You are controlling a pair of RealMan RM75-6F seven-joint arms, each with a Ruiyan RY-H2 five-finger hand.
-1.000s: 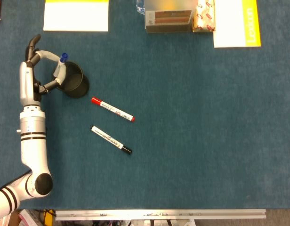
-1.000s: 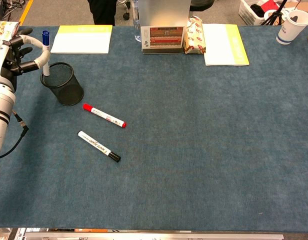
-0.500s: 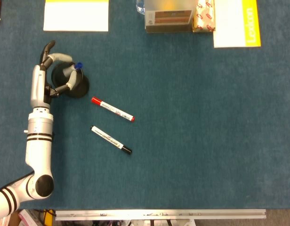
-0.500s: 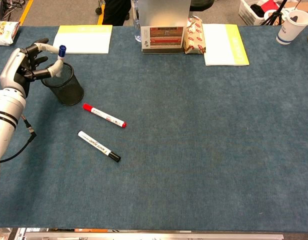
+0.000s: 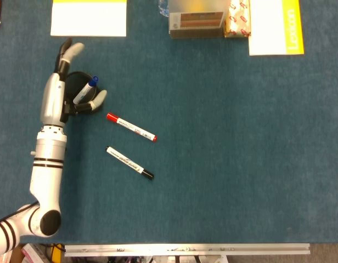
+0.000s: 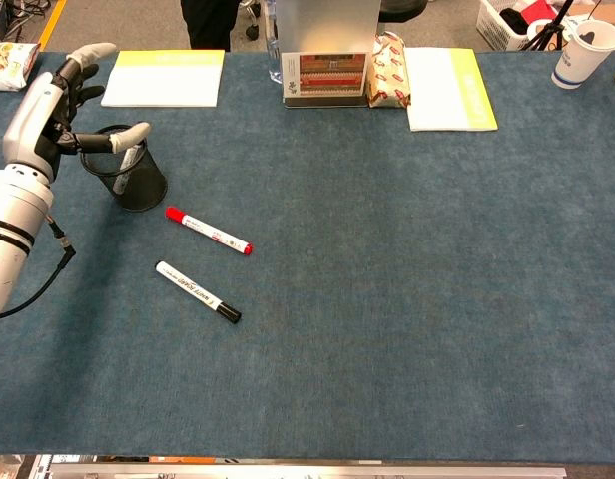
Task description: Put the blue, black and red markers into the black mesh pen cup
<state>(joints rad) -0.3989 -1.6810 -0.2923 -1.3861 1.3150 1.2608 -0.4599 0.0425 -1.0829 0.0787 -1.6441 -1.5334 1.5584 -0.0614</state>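
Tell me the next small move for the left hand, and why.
Probably lift the left hand clear of the black mesh pen cup and swing it toward the red marker. The blue marker already leans inside the cup, the fingers are spread and hold nothing, and the red marker lies nearer the cup than the black marker.

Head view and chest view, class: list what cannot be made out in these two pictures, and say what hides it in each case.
- Right hand: in neither view, beyond the frame edges.
- Blue marker: lower part hidden inside the black mesh pen cup; in the chest view the left hand partly covers it.
- Print on the red marker and black marker: too small to read.
- White paper cup: chest view, cut by the right edge.
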